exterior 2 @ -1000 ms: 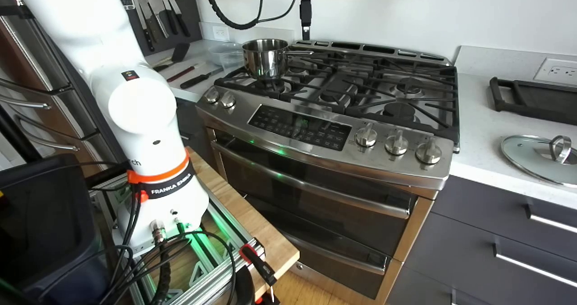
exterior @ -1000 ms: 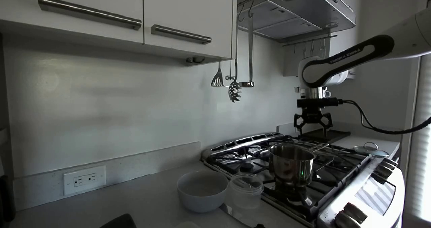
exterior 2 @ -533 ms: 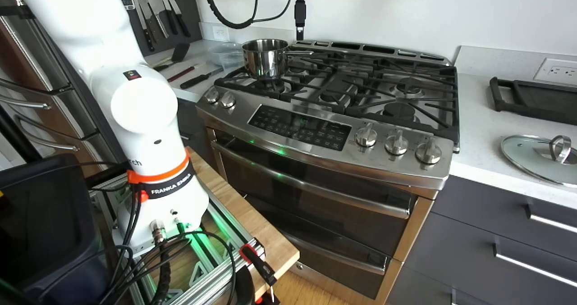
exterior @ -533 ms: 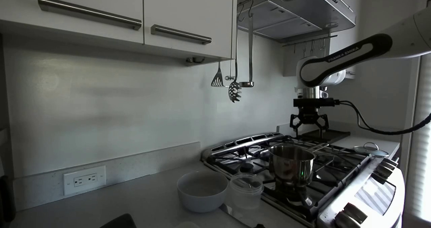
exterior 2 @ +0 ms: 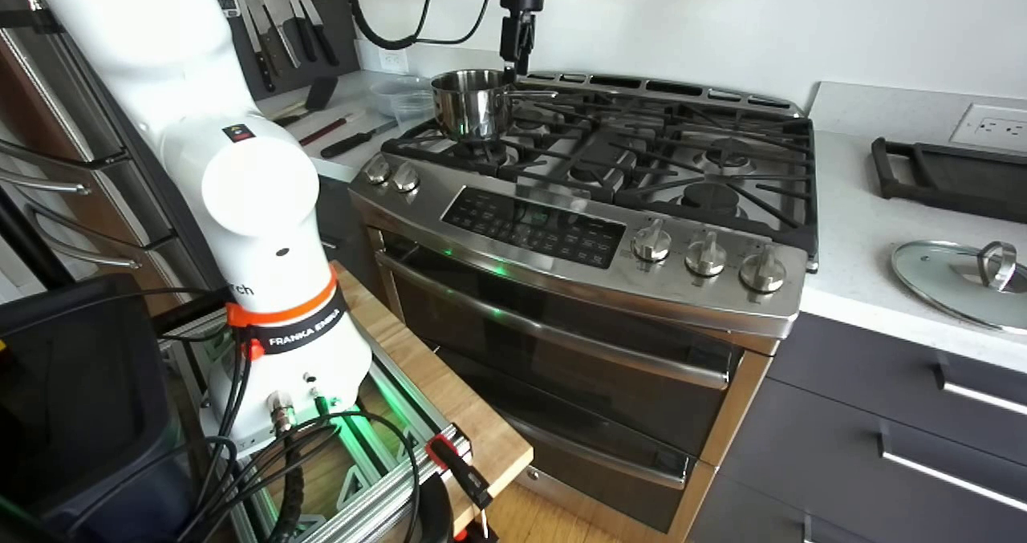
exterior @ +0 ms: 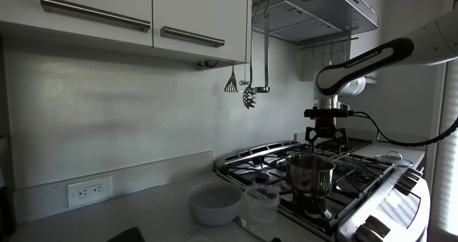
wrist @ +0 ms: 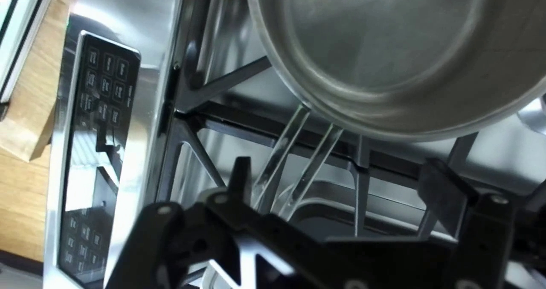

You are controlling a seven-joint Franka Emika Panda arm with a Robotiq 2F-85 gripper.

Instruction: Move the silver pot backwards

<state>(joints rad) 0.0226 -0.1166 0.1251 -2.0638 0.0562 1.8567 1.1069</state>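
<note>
Downturned claw (exterior: 326, 152) is hanging over the stove (exterior 2: 513, 256), its two fingers (wrist: 241, 178) standing well apart. Robot arm (exterior: 372, 61) is holding it from above. In the wrist view, the two-rod handle (wrist: 294, 165) of the silver pot (wrist: 384, 45) is showing between the fingers, closer to one than to the other. In an exterior view, the claw (exterior 2: 516, 71) is appearing just above that handle.

The pot is standing upright on a front burner (exterior 2: 481, 156), at the stove end nearest the white bowl (exterior: 214, 208) and the clear plastic tub (exterior: 261, 208). Its open top is facing up, and its inside bottom is showing in the wrist view. Its handle is pointing away from the bowl, across the grates (wrist: 239, 124).

Bowl and tub are sitting side by side on the counter (exterior: 125, 213); whether they are touching is not clear. A black-handled utensil (exterior 2: 353, 143) is lying near them. Past the opposite end of the stove, a glass lid (exterior 2: 955, 286) is lying flat, with a black tray (exterior 2: 963, 178) resting behind it. A spatula (exterior: 232, 80) and a ladle (exterior: 262, 89) are hanging near the wall (exterior: 143, 109).
</note>
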